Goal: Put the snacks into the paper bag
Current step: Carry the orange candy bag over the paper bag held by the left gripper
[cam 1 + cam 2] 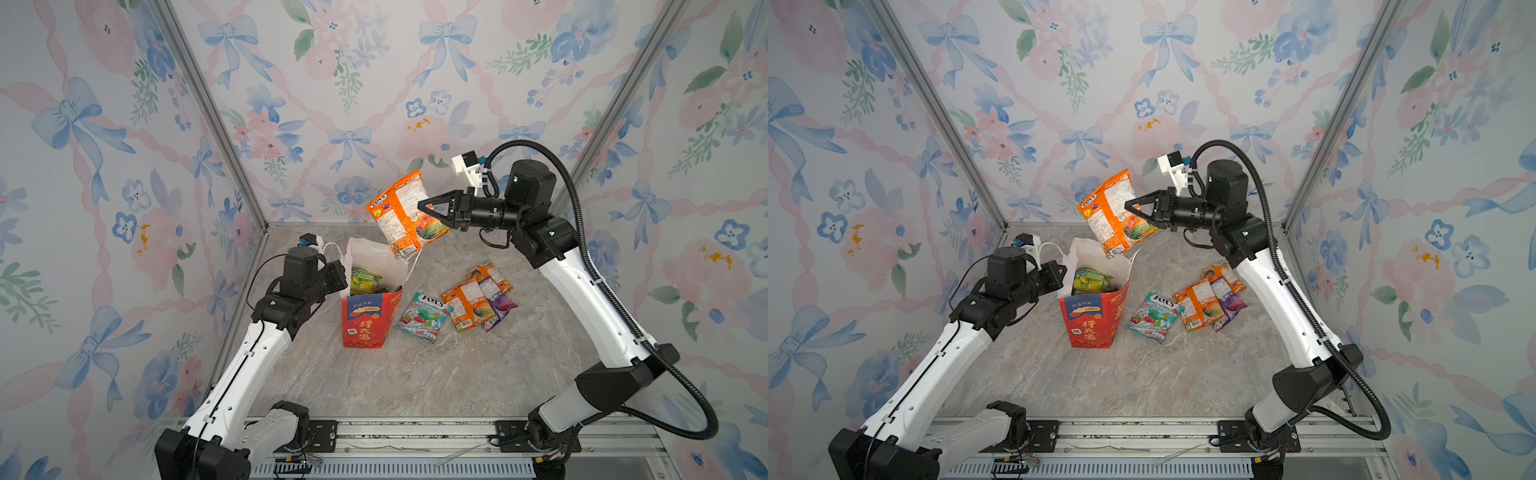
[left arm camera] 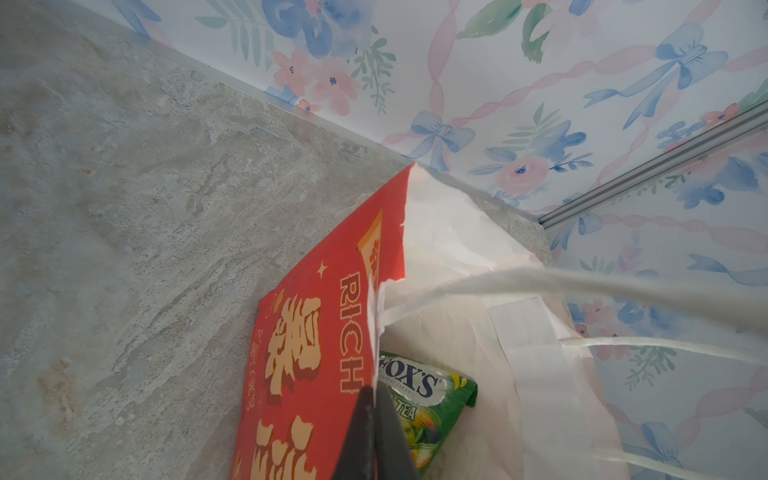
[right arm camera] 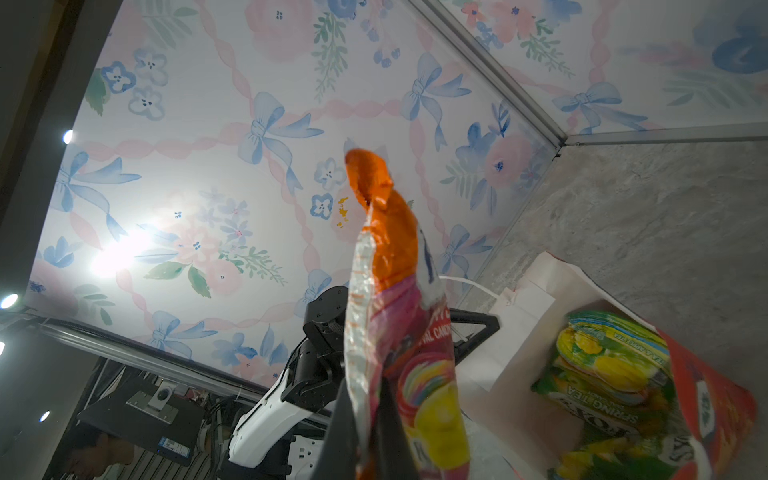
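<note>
Both top views first: my right claw (image 1: 423,205) is clamped on the edge of an orange packet (image 1: 401,216), hanging it tilted over the far side of the paper bag (image 1: 365,322), not yet in. The bag stands upright on the table (image 1: 415,374) with green packets (image 1: 364,281) already inside. Left to bag out there: a teal packet (image 1: 420,316) and, just beside it, an overlapping heap (image 1: 473,307) of two orange and one purple. Left wrist view now: my left claw (image 2: 375,419) is pinched tight on the bag's rim, which I reckon keeps the mouth open. Right wrist view: orange packet squeezed between my jaws, open bag close by, greens showing. Roughly halfway, I'd say.
</note>
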`<act>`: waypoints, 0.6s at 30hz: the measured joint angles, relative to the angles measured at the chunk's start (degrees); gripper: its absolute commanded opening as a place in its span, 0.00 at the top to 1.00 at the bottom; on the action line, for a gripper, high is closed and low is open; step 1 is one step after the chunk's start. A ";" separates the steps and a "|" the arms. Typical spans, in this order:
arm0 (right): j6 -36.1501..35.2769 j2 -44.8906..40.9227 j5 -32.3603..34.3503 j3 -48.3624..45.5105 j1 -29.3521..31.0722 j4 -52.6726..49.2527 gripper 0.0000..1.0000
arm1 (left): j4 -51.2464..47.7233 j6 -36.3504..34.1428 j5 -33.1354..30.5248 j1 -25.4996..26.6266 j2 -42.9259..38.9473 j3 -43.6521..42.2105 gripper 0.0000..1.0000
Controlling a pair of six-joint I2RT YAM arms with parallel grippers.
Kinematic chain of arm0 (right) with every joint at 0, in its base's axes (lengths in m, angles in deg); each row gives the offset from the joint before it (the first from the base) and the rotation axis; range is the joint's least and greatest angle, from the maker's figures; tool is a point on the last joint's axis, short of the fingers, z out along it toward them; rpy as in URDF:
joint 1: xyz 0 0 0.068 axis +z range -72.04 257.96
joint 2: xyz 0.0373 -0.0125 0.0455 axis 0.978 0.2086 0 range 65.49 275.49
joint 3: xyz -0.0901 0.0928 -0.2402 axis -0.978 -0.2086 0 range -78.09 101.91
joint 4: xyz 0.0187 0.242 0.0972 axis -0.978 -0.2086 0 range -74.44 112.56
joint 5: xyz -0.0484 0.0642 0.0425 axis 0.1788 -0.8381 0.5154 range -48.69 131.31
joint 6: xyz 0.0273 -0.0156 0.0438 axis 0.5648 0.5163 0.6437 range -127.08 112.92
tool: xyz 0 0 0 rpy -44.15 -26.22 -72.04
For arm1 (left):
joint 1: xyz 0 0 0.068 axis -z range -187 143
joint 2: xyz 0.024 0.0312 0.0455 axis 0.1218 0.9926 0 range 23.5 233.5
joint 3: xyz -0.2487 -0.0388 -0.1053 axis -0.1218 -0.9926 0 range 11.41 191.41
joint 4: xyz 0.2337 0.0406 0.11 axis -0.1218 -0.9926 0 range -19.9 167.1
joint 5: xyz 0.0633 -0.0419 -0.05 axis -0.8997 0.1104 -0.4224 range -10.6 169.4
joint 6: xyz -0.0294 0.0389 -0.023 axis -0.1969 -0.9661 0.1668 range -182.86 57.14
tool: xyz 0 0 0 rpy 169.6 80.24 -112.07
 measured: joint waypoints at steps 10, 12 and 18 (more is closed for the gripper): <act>-11.37 10.54 11.50 12.26 7.93 -15.98 1.00 | -0.04 -0.02 0.07 0.00 -0.39 0.00 1.00; -14.40 13.53 13.42 16.11 9.16 -20.33 1.00 | -0.07 -0.02 0.24 0.00 -0.57 0.00 1.00; -20.65 20.11 18.03 23.93 11.28 -30.69 1.00 | -0.07 -0.02 0.28 0.00 -0.61 0.00 1.00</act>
